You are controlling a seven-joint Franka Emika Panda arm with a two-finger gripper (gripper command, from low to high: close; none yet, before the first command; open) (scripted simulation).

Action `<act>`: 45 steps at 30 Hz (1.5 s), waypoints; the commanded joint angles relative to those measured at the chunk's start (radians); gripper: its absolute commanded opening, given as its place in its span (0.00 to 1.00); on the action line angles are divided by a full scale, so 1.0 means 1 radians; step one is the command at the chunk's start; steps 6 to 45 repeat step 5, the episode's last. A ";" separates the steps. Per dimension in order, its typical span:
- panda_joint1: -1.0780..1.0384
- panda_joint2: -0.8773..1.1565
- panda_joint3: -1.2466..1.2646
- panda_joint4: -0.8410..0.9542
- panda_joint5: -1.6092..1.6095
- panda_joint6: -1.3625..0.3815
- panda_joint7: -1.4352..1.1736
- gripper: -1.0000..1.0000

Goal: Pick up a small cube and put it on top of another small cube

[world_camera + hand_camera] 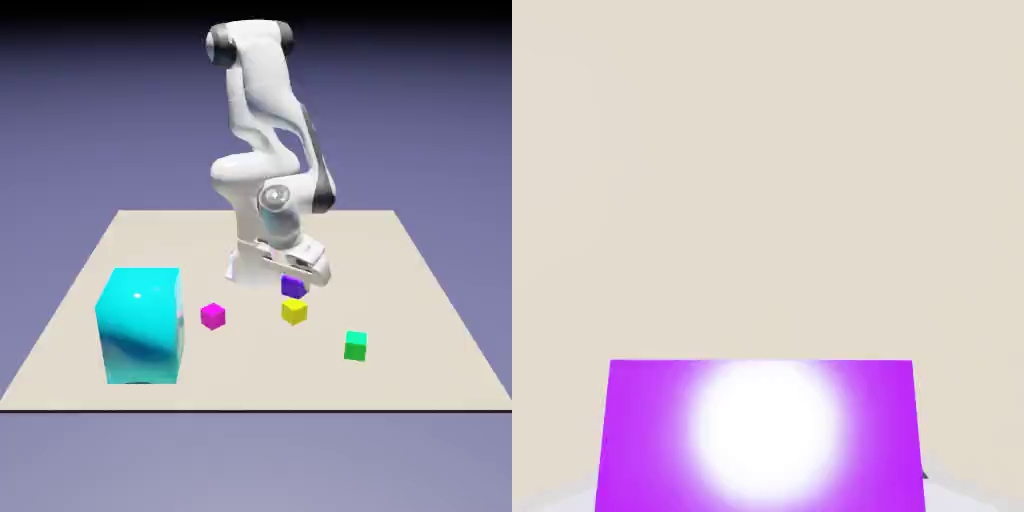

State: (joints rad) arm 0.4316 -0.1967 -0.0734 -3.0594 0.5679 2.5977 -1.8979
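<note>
The small purple cube (292, 286) hangs just above the table with my gripper (293, 283) shut on it. It sits slightly behind and above the small yellow cube (294, 312), which rests on the table. In the hand view the purple cube (762, 435) fills the bottom middle with a bright glare on its face and hides the finger tips. Only bare table surface shows beyond it there, and the yellow cube is out of that view.
A magenta-pink cube (212, 316) lies toward the exterior view's left of the yellow one. A green cube (355, 346) lies toward the right, nearer the front edge. A big cyan block (140, 325) stands at the left on the beige table (420, 330).
</note>
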 commanded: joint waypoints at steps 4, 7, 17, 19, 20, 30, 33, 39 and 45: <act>0.015 0.055 0.013 -0.001 0.062 0.052 -0.041 1.00; 0.005 0.019 0.005 0.000 0.022 0.018 -0.015 1.00; 0.005 0.019 0.005 0.000 0.022 0.018 -0.015 1.00; 0.005 0.019 0.005 0.000 0.022 0.018 -0.015 1.00; 0.005 0.019 0.005 0.000 0.022 0.018 -0.015 1.00; 0.005 0.019 0.005 0.000 0.022 0.018 -0.015 1.00; 0.005 0.019 0.005 0.000 0.022 0.018 -0.015 1.00; 0.005 0.019 0.005 0.000 0.022 0.018 -0.015 1.00; 0.005 0.019 0.005 0.000 0.022 0.018 -0.015 1.00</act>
